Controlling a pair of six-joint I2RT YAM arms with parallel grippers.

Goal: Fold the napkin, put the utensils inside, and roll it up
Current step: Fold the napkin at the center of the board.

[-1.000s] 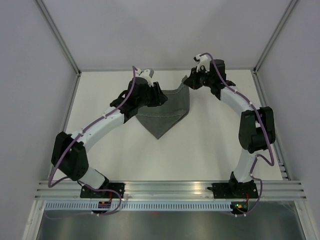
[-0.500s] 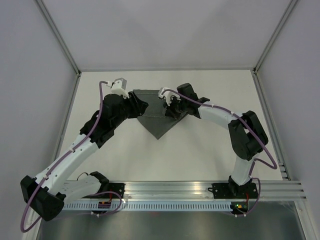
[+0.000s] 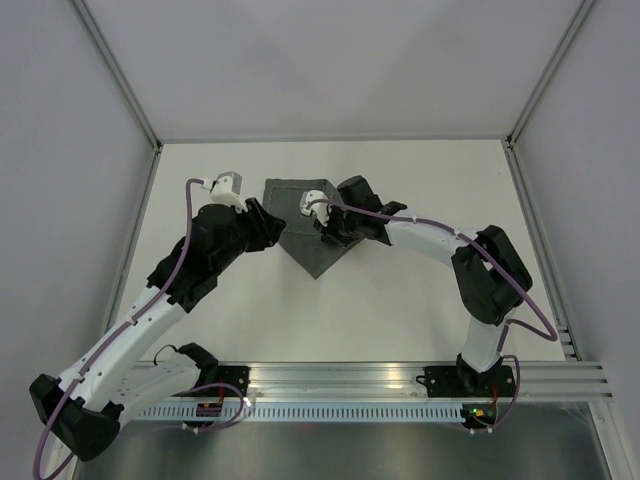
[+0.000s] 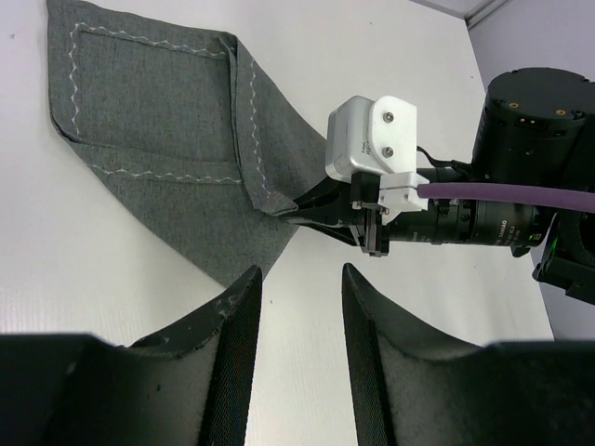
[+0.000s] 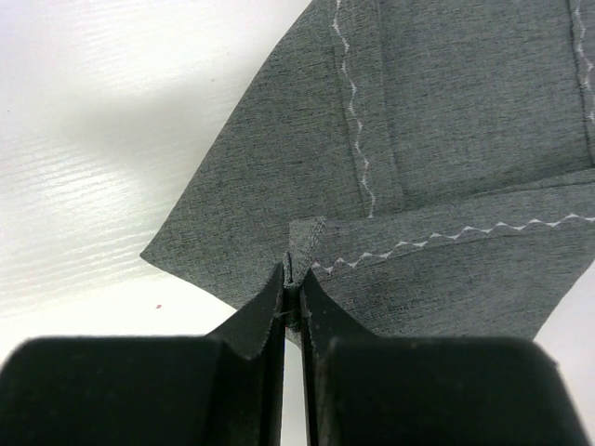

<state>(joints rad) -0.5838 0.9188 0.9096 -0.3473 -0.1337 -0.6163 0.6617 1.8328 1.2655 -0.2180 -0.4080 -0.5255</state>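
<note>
One corner of the napkin [image 3: 295, 205], toward 12 o'clock on the table [image 3: 420, 290], is pinched in my right gripper [image 5: 293, 279], my left gripper [image 4: 299, 279] parted and empty at its 9 o'clock; a one-sided tug could skew the fold.

Right fingers [image 4: 325, 212] pinching napkin [image 4: 158, 130], left fingers [image 4: 228, 362] apart
</note>
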